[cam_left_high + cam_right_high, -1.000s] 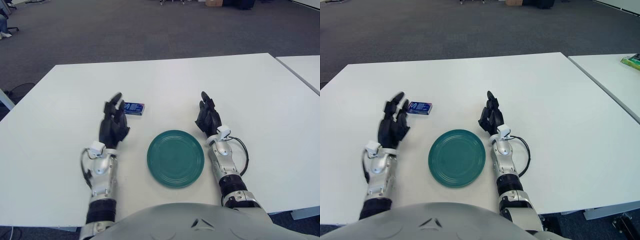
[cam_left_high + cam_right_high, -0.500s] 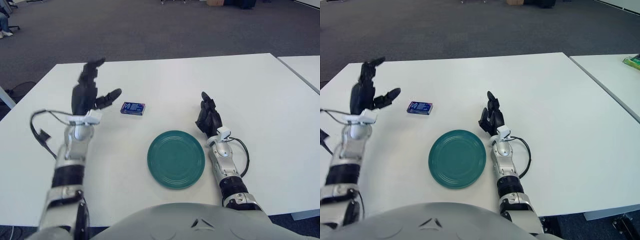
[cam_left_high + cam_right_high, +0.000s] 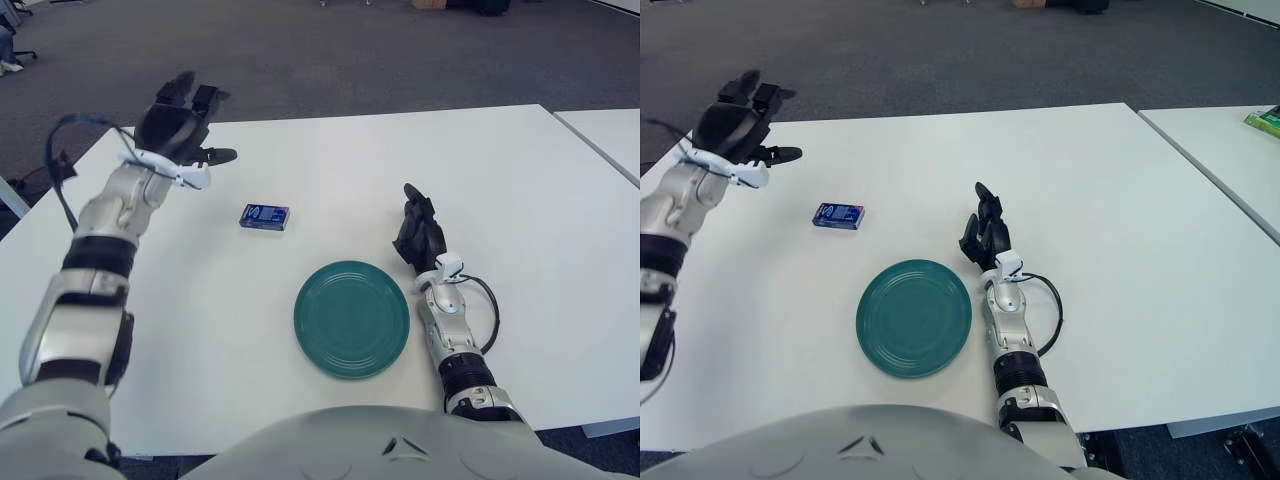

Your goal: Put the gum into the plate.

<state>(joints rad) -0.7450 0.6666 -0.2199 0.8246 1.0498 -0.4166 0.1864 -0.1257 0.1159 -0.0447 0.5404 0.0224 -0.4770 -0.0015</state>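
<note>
So far nothing is done: the table [image 3: 520,170] bears an empty plate [image 3: 351,318], and the gum [image 3: 264,216] lies flat beyond the plate's left edge, well apart from it. The left hand [image 3: 180,125], fingers spread and empty, hangs raised beyond the gum. The right hand [image 3: 420,233] rests just beside the plate, fingers relaxed. Reaching, grasping and placing are all left.

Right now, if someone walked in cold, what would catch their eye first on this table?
Probably the green plate in the near middle of the white table, and the small blue gum pack lying apart from it, farther back to the left. Next, the left hand raised in the air with fingers spread, beyond the gum, while the right hand rests on the table just right of the plate.
</note>
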